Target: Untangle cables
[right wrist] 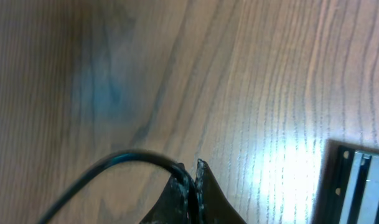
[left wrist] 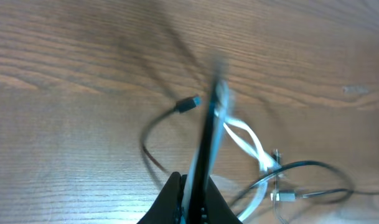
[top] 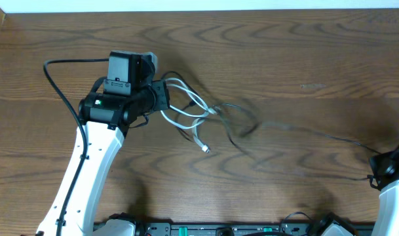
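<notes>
Thin black cord (top: 244, 123): loops blurred over brown wooden worktop (top: 304, 59). Thin white cord (left wrist: 221, 93): blurred above left pincer (left wrist: 192, 190). White right arm (top: 390, 196): cropped at frame edge.

— Overhead?
— Fixed high, facing straight down on the table (top: 284, 52); far enough back to take in most of the left arm (top: 88, 170) and just the edge of the right arm (top: 392, 174).
— Left wrist?
— Riding behind the left gripper (left wrist: 194, 190), peering forward and down past the fingers; well above the wood, partly blurred. Shared with overhead: the tangled cables (left wrist: 245, 138), seen there mid-table beside that gripper.
— Right wrist?
— Same mounting behind the right gripper (right wrist: 192, 177), tilted steeply at the wood grain, closer. Shared with overhead: the metal rail at the table's edge and the black cable (right wrist: 114, 160), seen there stretching toward the right border.
</notes>
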{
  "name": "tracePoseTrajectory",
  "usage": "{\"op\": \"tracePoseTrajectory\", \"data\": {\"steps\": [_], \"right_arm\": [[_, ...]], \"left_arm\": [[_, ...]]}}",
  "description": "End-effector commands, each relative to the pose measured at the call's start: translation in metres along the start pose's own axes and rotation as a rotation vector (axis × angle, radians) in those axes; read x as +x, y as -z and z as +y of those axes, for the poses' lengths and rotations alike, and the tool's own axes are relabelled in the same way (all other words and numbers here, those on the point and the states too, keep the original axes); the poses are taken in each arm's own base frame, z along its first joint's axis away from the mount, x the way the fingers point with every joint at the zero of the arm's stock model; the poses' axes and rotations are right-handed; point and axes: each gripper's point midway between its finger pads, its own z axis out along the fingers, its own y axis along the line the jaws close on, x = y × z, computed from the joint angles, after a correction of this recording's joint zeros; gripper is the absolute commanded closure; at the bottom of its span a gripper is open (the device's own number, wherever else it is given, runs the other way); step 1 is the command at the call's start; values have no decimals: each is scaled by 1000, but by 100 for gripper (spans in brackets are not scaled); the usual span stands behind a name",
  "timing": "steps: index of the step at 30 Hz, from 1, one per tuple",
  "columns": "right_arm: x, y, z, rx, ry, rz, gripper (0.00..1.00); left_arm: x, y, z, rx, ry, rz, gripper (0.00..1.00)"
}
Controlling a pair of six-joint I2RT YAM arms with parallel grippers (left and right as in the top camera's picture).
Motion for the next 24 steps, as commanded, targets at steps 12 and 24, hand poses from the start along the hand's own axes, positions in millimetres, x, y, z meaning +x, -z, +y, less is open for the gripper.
{"op": "tracePoseTrajectory", "data": {"steps": [12, 24], "right_arm": [[15, 61, 132, -815, 339, 90, 99], [68, 109, 170, -1101, 614, 158, 99]], "left_arm": [[33, 36, -120, 648, -294, 110, 92], [41, 25, -124, 564, -353, 106, 83]]}}
